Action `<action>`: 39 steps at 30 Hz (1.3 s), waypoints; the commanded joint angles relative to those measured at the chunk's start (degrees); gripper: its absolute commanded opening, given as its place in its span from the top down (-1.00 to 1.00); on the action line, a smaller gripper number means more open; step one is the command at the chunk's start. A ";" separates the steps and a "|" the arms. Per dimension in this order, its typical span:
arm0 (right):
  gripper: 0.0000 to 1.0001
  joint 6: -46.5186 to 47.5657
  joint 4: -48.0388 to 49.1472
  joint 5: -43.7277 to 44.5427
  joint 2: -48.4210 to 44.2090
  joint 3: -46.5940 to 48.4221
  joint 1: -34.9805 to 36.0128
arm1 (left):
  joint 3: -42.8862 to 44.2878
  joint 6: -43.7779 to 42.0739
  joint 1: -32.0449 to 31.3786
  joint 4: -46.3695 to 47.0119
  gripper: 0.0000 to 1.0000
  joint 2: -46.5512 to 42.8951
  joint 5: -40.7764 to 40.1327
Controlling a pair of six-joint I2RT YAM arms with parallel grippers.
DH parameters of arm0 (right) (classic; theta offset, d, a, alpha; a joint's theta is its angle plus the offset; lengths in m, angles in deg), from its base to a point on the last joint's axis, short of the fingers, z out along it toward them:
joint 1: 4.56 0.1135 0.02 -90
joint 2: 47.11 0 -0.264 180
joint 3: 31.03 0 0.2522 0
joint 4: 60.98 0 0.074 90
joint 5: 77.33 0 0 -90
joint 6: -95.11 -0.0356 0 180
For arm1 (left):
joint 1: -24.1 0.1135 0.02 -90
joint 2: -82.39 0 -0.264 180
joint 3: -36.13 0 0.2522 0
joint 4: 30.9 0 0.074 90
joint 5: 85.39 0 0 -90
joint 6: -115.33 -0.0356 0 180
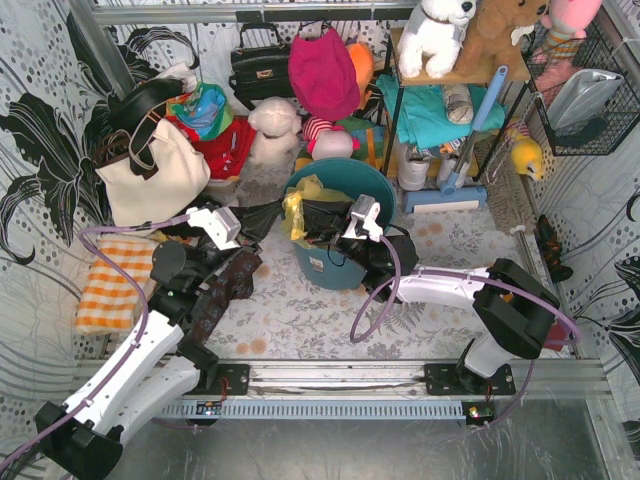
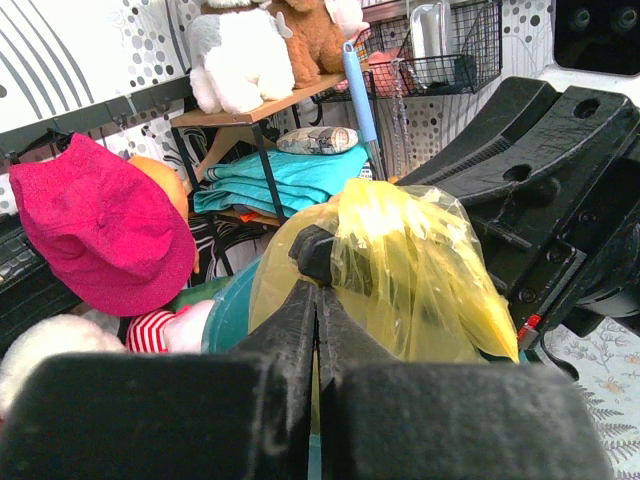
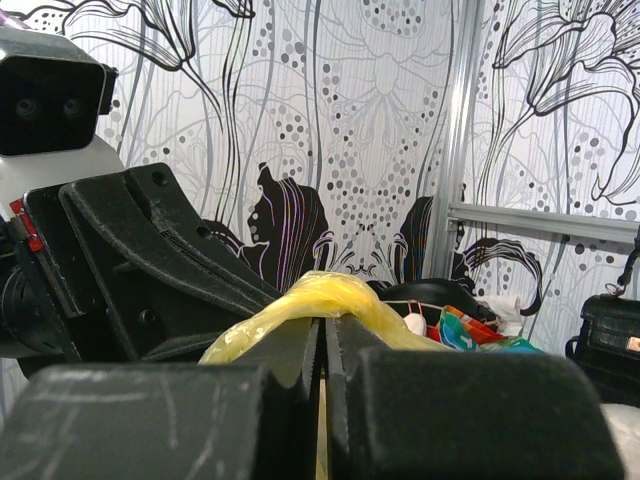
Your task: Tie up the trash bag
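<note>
While the trash bag's (image 2: 420,270) crinkly translucent yellow film bunches above the round teal bin (image 1: 352,176), the left fingers (image 2: 285,330) and right fingers (image 3: 285,350) each pinch a fold tight.

The trash bag (image 1: 300,205) sits in the bin (image 1: 318,260) at mid-table, the left gripper (image 2: 317,300) on its left and the right gripper (image 3: 322,335) on its right. The tote bag (image 1: 150,175) stands left of the bin, with a folded cloth (image 1: 115,280) in front of it. Behind the bin to the right stands a shelf (image 1: 455,78) with plush toys (image 1: 437,35) on it.
</note>
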 commanded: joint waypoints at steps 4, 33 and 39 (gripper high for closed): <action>1.00 -0.90 5.61 -0.78 -1.40 0.68 0.19 | 2.53 -0.07 0.00 2.49 1.00 0.46 -1.69; 0.34 -4.63 -4.66 3.31 -15.83 -10.48 0.16 | 4.01 2.52 0.00 5.33 1.00 1.96 -11.74; 0.08 -20.30 -27.30 9.81 -26.12 -7.97 0.22 | 4.09 3.16 0.09 6.44 1.00 2.89 -10.56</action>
